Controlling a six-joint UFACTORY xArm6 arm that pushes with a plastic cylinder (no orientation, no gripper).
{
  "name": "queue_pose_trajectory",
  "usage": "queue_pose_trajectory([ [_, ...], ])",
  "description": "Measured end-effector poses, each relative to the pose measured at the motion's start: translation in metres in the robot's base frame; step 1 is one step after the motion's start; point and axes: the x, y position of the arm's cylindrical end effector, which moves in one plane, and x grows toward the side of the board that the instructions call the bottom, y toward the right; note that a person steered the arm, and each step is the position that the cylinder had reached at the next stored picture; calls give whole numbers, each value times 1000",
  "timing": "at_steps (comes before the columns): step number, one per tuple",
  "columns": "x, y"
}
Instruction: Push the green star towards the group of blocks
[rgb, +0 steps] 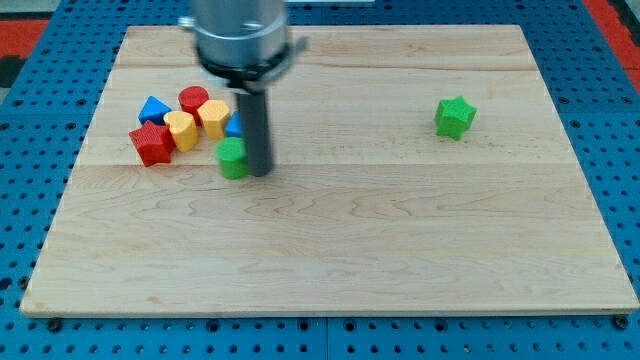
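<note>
Wooden board (330, 250) on a blue pegboard (620, 120). The arm's rod holds nothing; my tip (260, 172) rests just right of a green block (233, 158) beside the group: red star (151, 144), yellow blocks (181, 130), blue triangle (153, 108), red cylinder (193, 99). Green star (455, 117) lies well apart, at the view's right.

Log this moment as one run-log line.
my tip: beside green block, view's left | green star: alone, view's right, untouched | group: view's left | push: not started

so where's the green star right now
The green star sits alone at the view's upper right of the board, far from my tip and the group.
</note>
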Motion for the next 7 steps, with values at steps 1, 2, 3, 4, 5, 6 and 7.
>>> queue_pose_trajectory([
  [1,11,34],
  [2,-10,152],
  [3,-6,284],
  [4,-62,319],
  [5,-113,243],
  [6,-83,183],
  [7,-100,237],
])
